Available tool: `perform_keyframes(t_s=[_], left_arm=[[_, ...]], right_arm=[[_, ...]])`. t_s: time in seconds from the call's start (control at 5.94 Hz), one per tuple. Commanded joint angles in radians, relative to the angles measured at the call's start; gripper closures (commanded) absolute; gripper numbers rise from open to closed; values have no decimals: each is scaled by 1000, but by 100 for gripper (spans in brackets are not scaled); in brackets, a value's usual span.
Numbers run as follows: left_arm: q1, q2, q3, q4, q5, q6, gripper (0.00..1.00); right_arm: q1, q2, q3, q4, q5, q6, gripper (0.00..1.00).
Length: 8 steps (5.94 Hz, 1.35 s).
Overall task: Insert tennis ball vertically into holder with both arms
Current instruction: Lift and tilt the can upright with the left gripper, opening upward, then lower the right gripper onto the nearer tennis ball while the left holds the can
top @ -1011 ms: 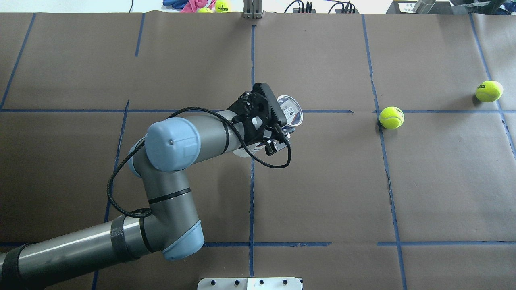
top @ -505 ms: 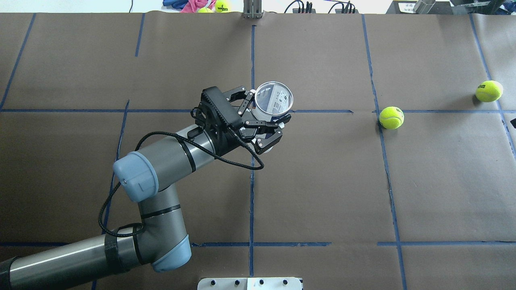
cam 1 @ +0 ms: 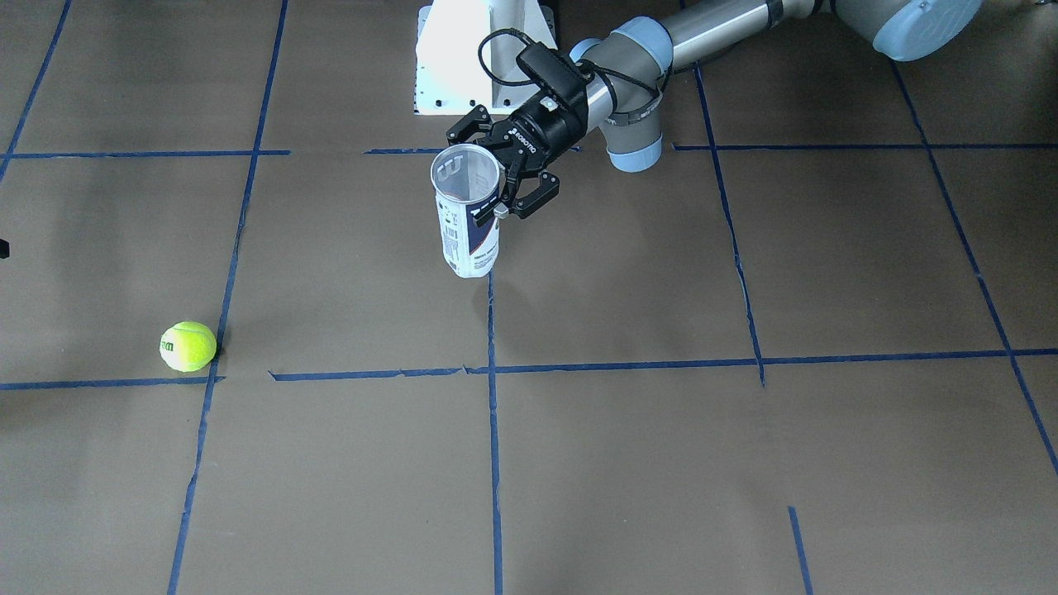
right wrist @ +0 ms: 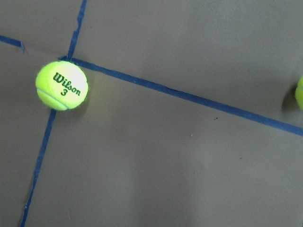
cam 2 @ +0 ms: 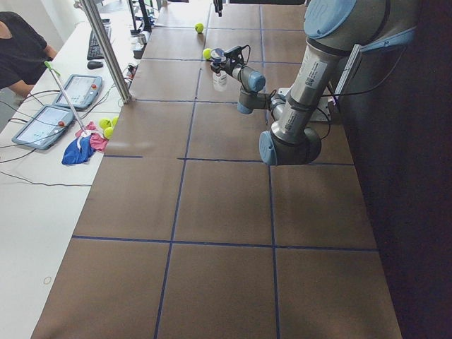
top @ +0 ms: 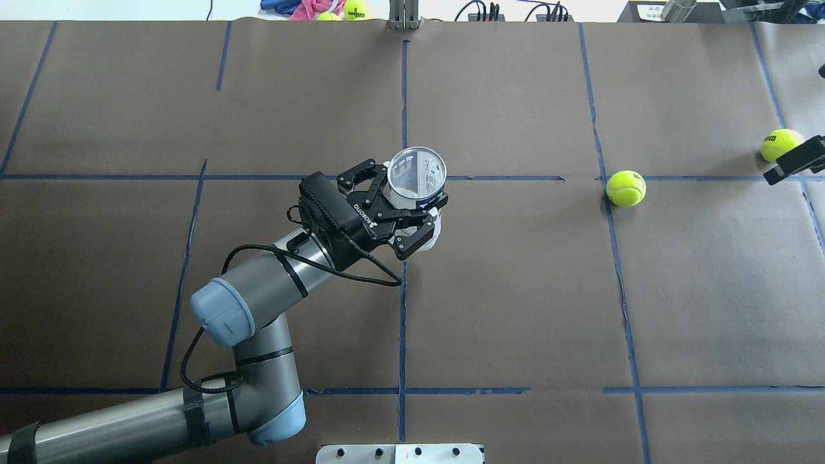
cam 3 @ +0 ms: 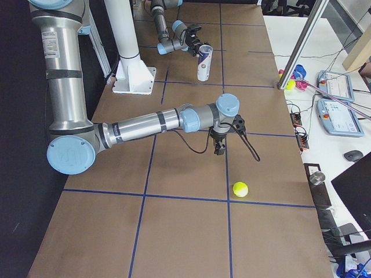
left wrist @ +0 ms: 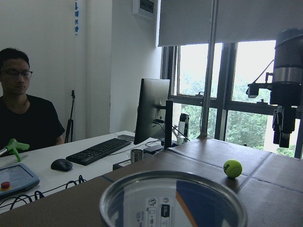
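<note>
Half the job, at a guess, is looking done. The left gripper (top: pixel 412 201) is clasping the holder (top: pixel 417 171) round its upper wall, fingers closed onto the clear plastic. It is holding the holder upright with the open mouth facing up and nothing inside. The holder's base is clear of the table (top: pixel 515 290). Both balls are lying on the brown paper well apart from the holder, toward the robot's right. The tennis ball (top: pixel 626 188) is sitting nearer the holder, and a second ball (top: pixel 781 145) is lying farther out. The right gripper (left wrist: pixel 282 137) is hanging far from the holder, fingers pointing down and carrying nothing. They are standing wide open. Grasping a ball, bringing it over the holder's mouth and lowering it straight in are all remaining.
</note>
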<state>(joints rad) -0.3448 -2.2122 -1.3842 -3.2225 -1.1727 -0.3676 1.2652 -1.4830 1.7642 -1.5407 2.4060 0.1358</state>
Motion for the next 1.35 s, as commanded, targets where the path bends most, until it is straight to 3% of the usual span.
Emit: perform_keyframes(t_s=[0.0,0.17,0.84,1.18], left_arm=[[9,9,28,-22,2,1,21],[13,12,36,-22,2,1,21],[13,16,40,-22,1,4,21],[13,16,40,-22,1,6,21]], right_arm=[[-135,26,-2,167,-159,241,0],[-217,24,0,266,-298,374,0],[-317,101,-32,272,-323,559,0],[-351,190,-136,272,-335,556,0]])
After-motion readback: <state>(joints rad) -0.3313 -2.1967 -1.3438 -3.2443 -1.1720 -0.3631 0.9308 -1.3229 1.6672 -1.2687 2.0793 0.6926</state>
